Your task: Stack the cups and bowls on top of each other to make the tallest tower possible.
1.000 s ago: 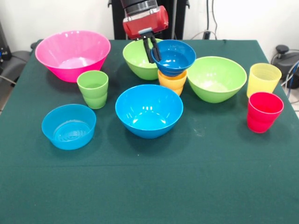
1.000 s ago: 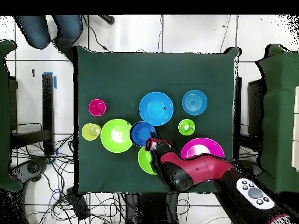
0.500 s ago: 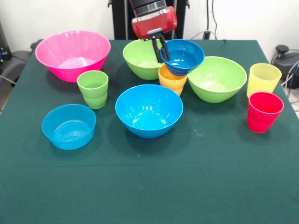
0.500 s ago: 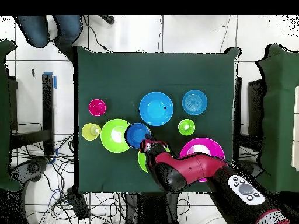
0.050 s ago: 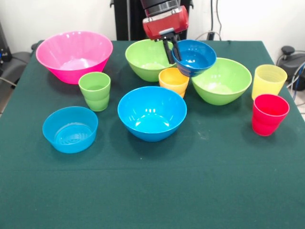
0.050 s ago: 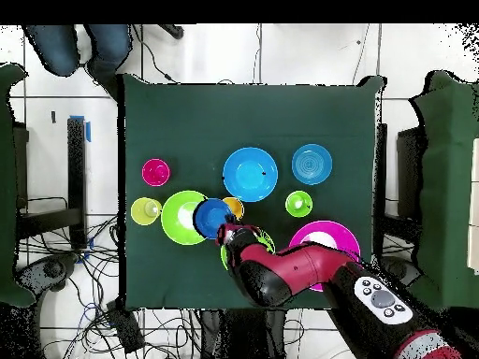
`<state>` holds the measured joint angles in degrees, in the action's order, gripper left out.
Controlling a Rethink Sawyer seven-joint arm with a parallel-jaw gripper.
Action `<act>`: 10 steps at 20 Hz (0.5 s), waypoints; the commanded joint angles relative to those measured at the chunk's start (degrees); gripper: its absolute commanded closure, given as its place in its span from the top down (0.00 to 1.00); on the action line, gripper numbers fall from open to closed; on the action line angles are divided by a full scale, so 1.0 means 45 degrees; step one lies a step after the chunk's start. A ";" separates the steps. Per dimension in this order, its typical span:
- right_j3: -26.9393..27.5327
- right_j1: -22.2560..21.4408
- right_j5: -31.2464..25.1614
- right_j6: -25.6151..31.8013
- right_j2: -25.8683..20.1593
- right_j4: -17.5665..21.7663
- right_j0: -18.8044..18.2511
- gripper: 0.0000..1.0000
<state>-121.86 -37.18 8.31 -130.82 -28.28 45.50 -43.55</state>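
- Small dark blue bowl (image 5: pixel 194 57) held off the counter, pinched at its left rim by the jaws (image 5: pixel 172 49) of the red and black arm (image 6: pixel 309 276).
- In the front view, hangs tilted between the orange-yellow cup (image 5: pixel 174 81) and the right lime green bowl (image 5: pixel 221 80), overlapping that bowl's left rim; contact with it not clear.
- In the overhead view, sits over the edge of that lime green bowl (image 6: pixel 184 217), with the orange-yellow cup (image 6: pixel 234 208) just beside.
- Orange-yellow cup upright on the counter, its mouth uncovered, just behind the medium bright blue bowl (image 5: pixel 151 112).
- Second lime green bowl (image 5: pixel 147 59) behind the cup, partly hidden by the jaws.
- Large pink bowl (image 5: pixel 74 56) at the far left, green cup (image 5: pixel 95 90) in front of it, shallow light blue bowl (image 5: pixel 70 129) nearer still.
- Pale yellow cup (image 5: pixel 269 81) and red cup (image 5: pixel 269 114) at the right, just beside each other, both upright.
- All set on a dark green counter (image 5: pixel 152 191).
- Legs of a person (image 6: pixel 79 47) at the overhead view's top left edge.
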 commanded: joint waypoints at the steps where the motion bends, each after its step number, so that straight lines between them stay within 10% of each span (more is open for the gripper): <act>1: 0.0702 0.0303 -0.0165 -0.0556 -0.0287 0.0201 -0.0089 0.00; 10: 0.0900 0.0550 -0.0144 -0.0298 -0.0405 0.0553 -0.0523 0.00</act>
<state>-121.77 -36.75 8.31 -130.82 -28.49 45.51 -46.19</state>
